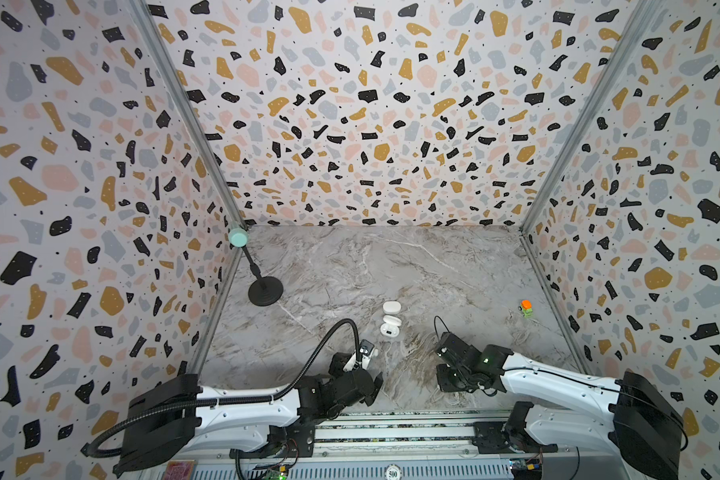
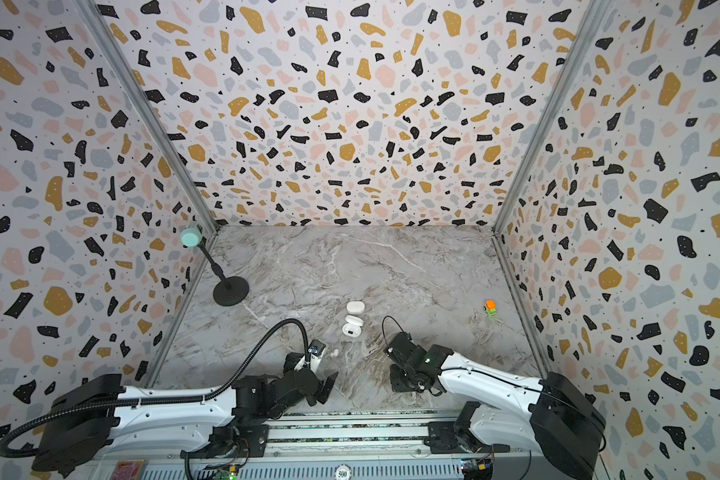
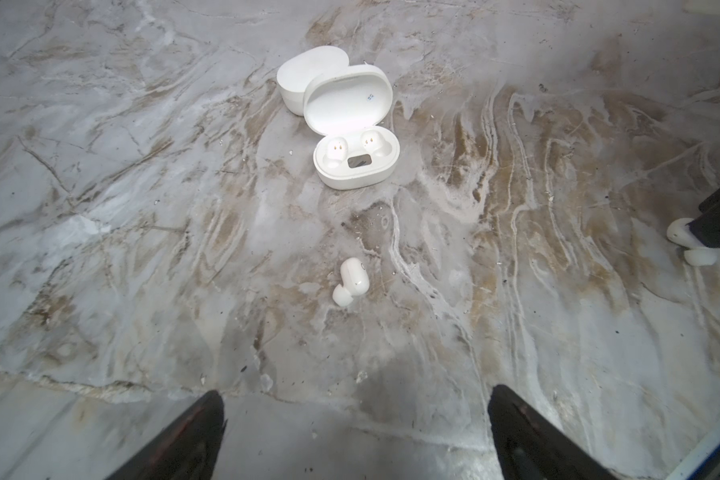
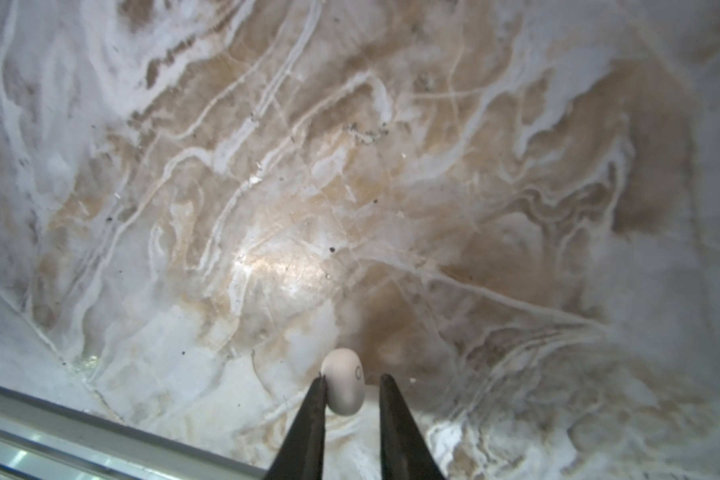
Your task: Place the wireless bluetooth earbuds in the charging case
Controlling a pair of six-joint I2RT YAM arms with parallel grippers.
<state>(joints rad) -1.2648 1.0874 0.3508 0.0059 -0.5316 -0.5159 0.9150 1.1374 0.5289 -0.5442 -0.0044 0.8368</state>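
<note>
Marble tabletop [image 4: 267, 166]; right tool [image 4: 353, 377], jaws slightly apart, 1 against earbud [image 4: 341, 374].

The far half of the worktop [image 1: 391, 257] is bare, except a black microphone stand [image 1: 265, 291] near the far left corner. In the middle a closed case [image 1: 391, 307] and the open charging case [image 1: 389, 329] stand close together, one behind the other; the room on both their sides is free. A small orange and green toy [image 1: 526, 308] sits near the right edge. One loose earbud [image 3: 351, 281] lies between the open charging case and the near edge, bare marble around it.
</note>
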